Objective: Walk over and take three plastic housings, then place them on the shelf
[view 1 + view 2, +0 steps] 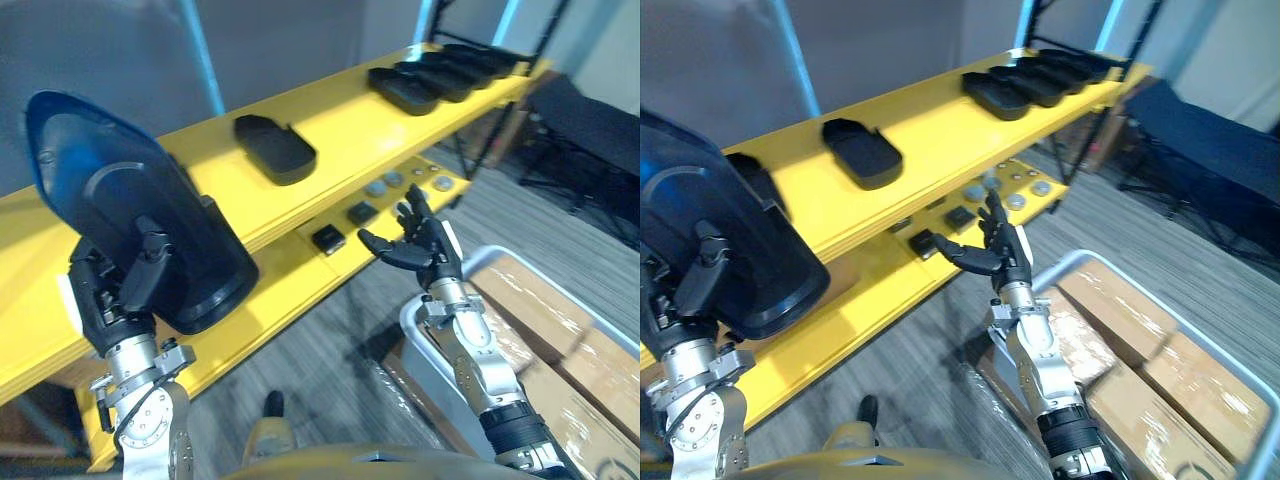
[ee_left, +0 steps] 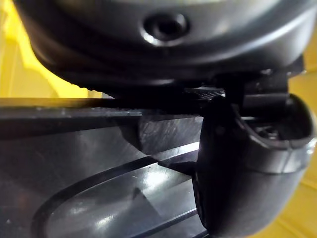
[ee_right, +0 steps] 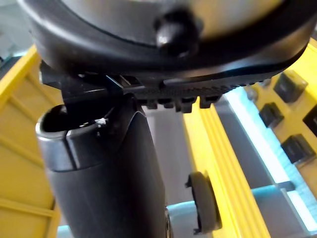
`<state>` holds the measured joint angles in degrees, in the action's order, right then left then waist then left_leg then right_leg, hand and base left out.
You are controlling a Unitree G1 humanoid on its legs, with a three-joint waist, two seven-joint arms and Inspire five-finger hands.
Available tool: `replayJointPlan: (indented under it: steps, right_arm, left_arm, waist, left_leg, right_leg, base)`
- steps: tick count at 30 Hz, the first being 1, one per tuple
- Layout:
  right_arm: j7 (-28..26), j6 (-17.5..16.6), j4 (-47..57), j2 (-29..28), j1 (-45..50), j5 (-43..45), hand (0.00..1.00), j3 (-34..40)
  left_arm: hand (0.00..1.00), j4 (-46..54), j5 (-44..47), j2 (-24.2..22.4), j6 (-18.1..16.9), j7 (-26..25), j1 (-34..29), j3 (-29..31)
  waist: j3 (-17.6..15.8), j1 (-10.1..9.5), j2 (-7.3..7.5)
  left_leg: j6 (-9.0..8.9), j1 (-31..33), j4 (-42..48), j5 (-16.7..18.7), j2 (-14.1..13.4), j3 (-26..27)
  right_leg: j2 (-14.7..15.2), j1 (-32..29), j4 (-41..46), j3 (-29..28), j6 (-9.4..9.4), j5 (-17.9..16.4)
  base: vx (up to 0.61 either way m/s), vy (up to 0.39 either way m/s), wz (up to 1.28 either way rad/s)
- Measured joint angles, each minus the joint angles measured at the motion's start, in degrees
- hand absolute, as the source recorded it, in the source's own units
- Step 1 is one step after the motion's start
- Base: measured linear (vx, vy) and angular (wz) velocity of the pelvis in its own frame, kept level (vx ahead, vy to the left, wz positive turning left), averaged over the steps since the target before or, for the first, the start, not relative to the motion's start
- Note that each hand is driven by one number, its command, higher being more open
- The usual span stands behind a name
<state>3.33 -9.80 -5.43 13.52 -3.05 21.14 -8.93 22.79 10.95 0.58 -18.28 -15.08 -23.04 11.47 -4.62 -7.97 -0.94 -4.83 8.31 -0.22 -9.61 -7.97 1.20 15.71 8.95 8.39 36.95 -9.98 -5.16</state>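
**Left hand has a housing at the shelf, not set down yet**

Fingers point(image 1: 150, 262) of your left hand point(image 1: 112, 300) are curled round the lower end of a dark plastic housing point(image 1: 120, 190). The left wrist view is too close to read much, but the thumb looks pressed onto its surface. The housing stands upright at near left, in front of the top board of the yellow shelf point(image 1: 340, 140). I judge it's not resting on the board.

Right hand point(image 1: 425, 245): fingers spread wide, holding nothing. It hovers right of centre, between the shelf's lower board point(image 1: 270, 290) and the grey crate point(image 1: 415, 330) of cardboard boxes point(image 1: 540, 300).

Already on the top board: one placed housing point(image 1: 275, 148) mid-shelf, another partly hidden behind the held piece, and a far row of housings point(image 1: 440, 70) at far right. I can't tell which of those are from your three.

Progress: pick done for this piece, placement pending. There's free board between the held piece and the mid-shelf one, so that's the likely spot. How many trips remain isn't readable from here.
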Motion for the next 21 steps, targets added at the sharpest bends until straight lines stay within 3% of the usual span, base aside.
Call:
replayJointPlan:
  steps: [3,5,8,14,19,20,21]
  right_arm:
    - [-0.09,-0.22,0.95,-0.97,2.28,-0.30,1.00,0.37]
    - [-0.18,-0.42,2.90,-1.18,4.71,-0.30,1.00,1.51]
    - [-1.38,-1.02,3.40,-2.66,5.03,-0.15,1.00,4.40]
    - [-4.77,-3.56,3.44,-2.63,4.95,0.50,1.00,6.00]
    - [-4.77,-3.60,3.76,-2.75,5.85,2.40,1.00,6.13]
    - [-4.79,-3.72,3.90,-3.48,5.85,2.41,1.00,6.12]
    - [-4.78,-3.92,3.94,-3.59,5.84,2.40,1.00,6.10]
  left_arm:
    - [0.00,-2.54,1.81,3.34,-0.27,2.68,2.19,-1.17]
    - [0.00,-4.25,2.64,5.80,-0.38,4.19,3.94,-3.23]
    - [0.00,-4.36,2.95,6.34,-0.57,6.39,5.09,-6.24]
    - [0.00,-4.36,2.66,6.01,-0.56,6.74,5.41,-8.92]
    - [0.00,-4.33,2.49,4.69,-0.59,5.10,5.31,-8.90]
    - [0.00,-4.12,2.47,4.57,-0.82,5.07,5.45,-8.85]
    - [0.00,-4.07,2.44,4.53,-1.13,5.05,5.46,-8.84]
  waist:
    - [-1.76,1.58,1.38]
    - [-1.77,2.80,2.06]
    - [-2.21,3.29,2.03]
    - [-3.41,4.82,0.95]
    - [-5.41,5.33,-0.11]
    - [-6.33,5.33,0.74]
    - [-6.55,5.09,0.14]
  left_leg:
    - [0.98,-0.80,-1.77,-1.31,3.75,-4.56]
    - [0.87,-1.23,-3.21,-2.69,5.55,-6.73]
    - [0.13,-0.96,-3.84,-4.44,5.26,-6.77]
    - [0.21,-1.08,-2.42,-4.02,3.86,-3.95]
    - [0.14,-0.23,0.72,-0.07,3.46,-0.40]
    - [1.85,2.01,6.63,1.95,3.44,1.74]
    - [1.61,2.95,10.41,3.60,3.44,2.38]
  right_leg:
    - [-0.55,-1.92,6.40,-12.76,2.01,-8.33]
    - [-0.71,-1.86,7.99,-17.48,2.39,-11.05]
    - [-1.03,-1.75,7.52,-16.89,0.22,-10.29]
    - [-1.96,-2.02,6.69,-18.70,-0.13,-9.31]
    - [-1.05,-2.30,7.60,-18.91,0.91,-9.95]
    - [0.34,-2.41,7.86,-18.73,0.94,-10.05]
    - [0.39,-2.07,8.14,-18.76,0.67,-10.28]
  base:
    - [-0.06,-0.033,0.87]
    - [-0.02,-0.092,0.83]
    - [-0.03,-0.069,0.22]
    - [-0.06,-0.018,-0.19]
    - [-0.07,0.023,-0.04]
    - [0.02,0.085,0.08]
    - [0.04,0.065,0.06]
